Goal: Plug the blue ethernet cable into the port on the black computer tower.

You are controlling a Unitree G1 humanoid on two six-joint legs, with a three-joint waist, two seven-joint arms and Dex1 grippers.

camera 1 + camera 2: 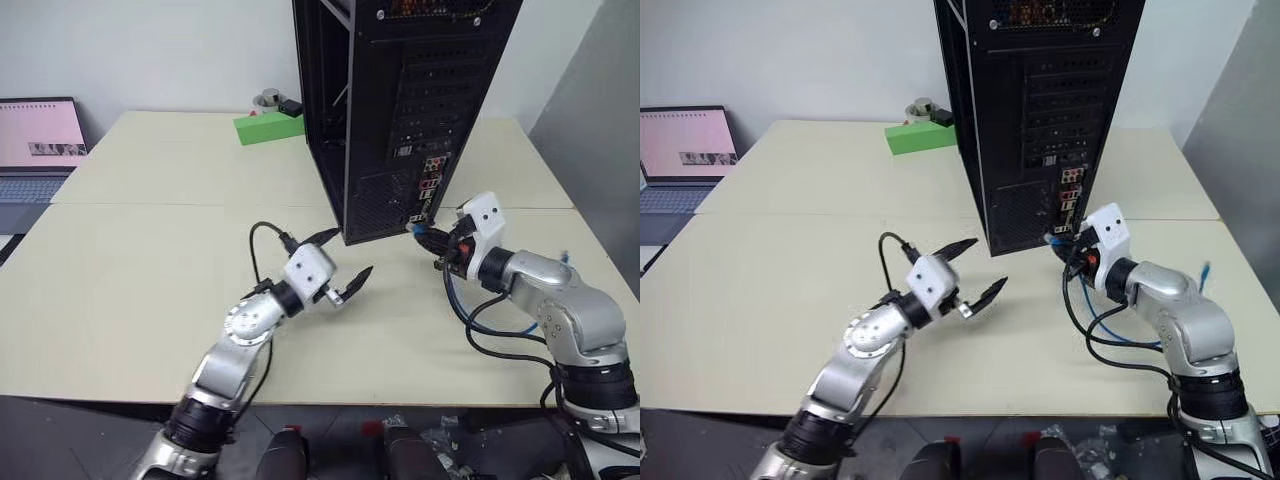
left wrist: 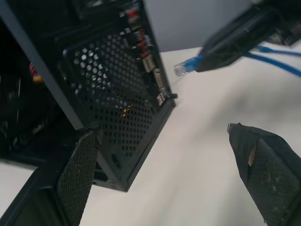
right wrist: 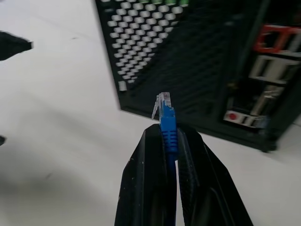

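Left tool (image 1: 343,271) spread, right tool (image 3: 168,141) pinching blue ethernet cable (image 3: 168,127)

A wide, pale cream table (image 1: 150,300) filled the scene. At its far left edge stood an open grey laptop (image 1: 35,150) with a pinkish lit screen. A flat bright-green box (image 1: 268,127) lay at the far side, with small grey and black objects (image 1: 277,102) on it.

From the head we look forward and down over the pale tabletop (image 1: 150,300), both eyes sharing the tall black metal computer tower (image 1: 400,110). Our wrist cameras sit close, facing the tower's perforated lower rear corner from opposite sides.
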